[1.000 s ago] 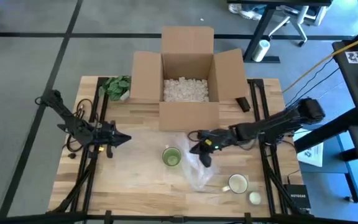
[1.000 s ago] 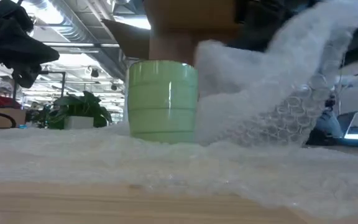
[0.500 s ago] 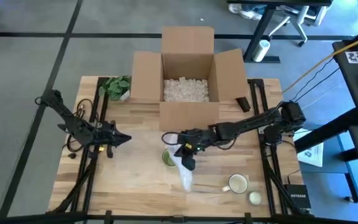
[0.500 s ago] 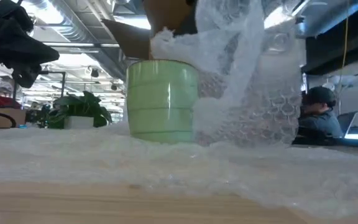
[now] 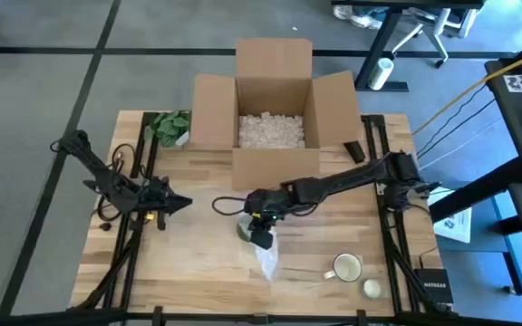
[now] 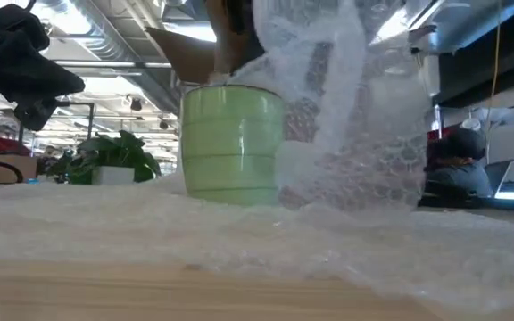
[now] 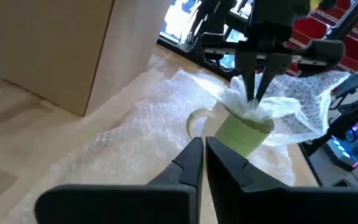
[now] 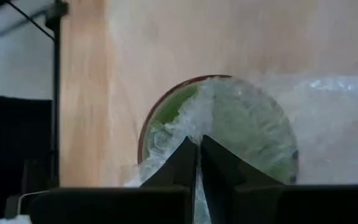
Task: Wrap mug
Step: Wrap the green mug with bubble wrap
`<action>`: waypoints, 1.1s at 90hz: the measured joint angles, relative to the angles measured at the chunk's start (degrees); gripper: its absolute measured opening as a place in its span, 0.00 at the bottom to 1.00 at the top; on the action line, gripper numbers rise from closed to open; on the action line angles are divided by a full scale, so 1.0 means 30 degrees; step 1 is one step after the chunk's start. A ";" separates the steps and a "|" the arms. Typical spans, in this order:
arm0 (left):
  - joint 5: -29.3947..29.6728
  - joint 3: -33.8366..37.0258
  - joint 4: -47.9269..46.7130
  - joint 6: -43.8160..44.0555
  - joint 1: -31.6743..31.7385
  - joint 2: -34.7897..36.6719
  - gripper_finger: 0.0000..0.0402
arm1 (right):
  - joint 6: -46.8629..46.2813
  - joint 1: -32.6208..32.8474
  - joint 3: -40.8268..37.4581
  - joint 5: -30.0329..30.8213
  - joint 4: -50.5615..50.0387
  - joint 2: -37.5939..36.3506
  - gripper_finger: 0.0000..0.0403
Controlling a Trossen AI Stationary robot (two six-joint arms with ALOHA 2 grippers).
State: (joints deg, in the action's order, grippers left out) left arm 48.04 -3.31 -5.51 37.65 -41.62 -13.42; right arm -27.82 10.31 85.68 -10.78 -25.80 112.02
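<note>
A green mug (image 6: 232, 143) stands upright on a clear sheet of bubble wrap (image 6: 239, 241) spread over the table's middle. The mug's handle (image 7: 195, 122) shows in the left wrist view. My right gripper (image 7: 254, 94) hangs just above the mug's open top (image 8: 219, 124), shut on a gathered part of the wrap. In the high view the gripper (image 5: 259, 228) hides most of the mug (image 5: 244, 232). My left gripper (image 5: 185, 203) waits shut to the left of the sheet, touching nothing. My right gripper pinches a bunched piece of the bubble wrap (image 7: 247, 109) between its two fingers. They come from above, pointing down over the mug's mouth. The wrap (image 6: 346, 107) rises from the table on the mug's right side and drapes over the rim, while the remainder stays flat under the mug.
An open cardboard box (image 5: 275, 109) with packing peanuts stands at the far middle, a small plant (image 5: 170, 127) to its left and a black object (image 5: 354, 151) to its right. A white mug (image 5: 345, 267) and a small round thing (image 5: 371, 288) sit near the front right.
My right gripper has gone toward the table's left, from beside the mug to right over it, carrying its piece of wrap along. That side of the sheet has been lifted off the table and folded over the mug's top. The mug has stayed where it was.
</note>
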 joint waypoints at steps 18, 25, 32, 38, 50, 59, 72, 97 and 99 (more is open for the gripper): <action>-0.0337 0.0007 0.0076 0.1174 -0.0003 -0.1248 0.00 | 0.0526 0.0000 0.3569 -0.0003 -0.4178 0.2144 0.00; -0.0384 0.0015 0.0121 0.1483 -0.0003 -0.1648 0.00 | 0.0790 0.0008 0.4850 -0.0010 -0.5245 0.2882 0.00; -0.0398 0.0016 0.0138 0.1876 -0.0003 -0.2001 0.00 | 0.0882 0.0022 0.5924 0.0019 -0.6264 0.3589 0.00; -0.0507 0.0017 0.0152 0.2269 -0.0003 -0.2287 0.00 | 0.0926 0.0015 0.6609 0.0019 -0.6991 0.4204 0.00; -0.1162 0.0036 0.0293 0.2883 -0.0003 -0.2892 0.00 | 0.0955 0.0015 0.7107 0.0011 -0.8022 0.5063 0.00; -0.1549 0.0066 0.0520 0.2930 -0.0003 -0.3394 0.00 | 0.1013 0.0020 0.7114 0.0019 -0.8053 0.5110 0.00; -0.1555 0.0066 0.0561 0.3319 -0.0003 -0.3810 0.00 | 0.1501 0.0022 0.7110 -0.0170 -0.7896 0.4926 0.00; -0.1673 0.0073 0.2083 0.2721 -0.0003 -0.4115 0.00 | 0.2177 0.0022 0.7953 -0.0768 -0.7960 0.4775 0.11; -0.1790 0.0073 0.2508 0.2390 -0.0003 -0.4142 0.00 | 0.2233 0.0022 0.7996 -0.0768 -0.7953 0.4775 0.13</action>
State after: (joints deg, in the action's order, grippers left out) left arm 42.67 -3.09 2.01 44.82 -41.63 -25.84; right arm -21.12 10.37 109.67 -13.08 -49.66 126.34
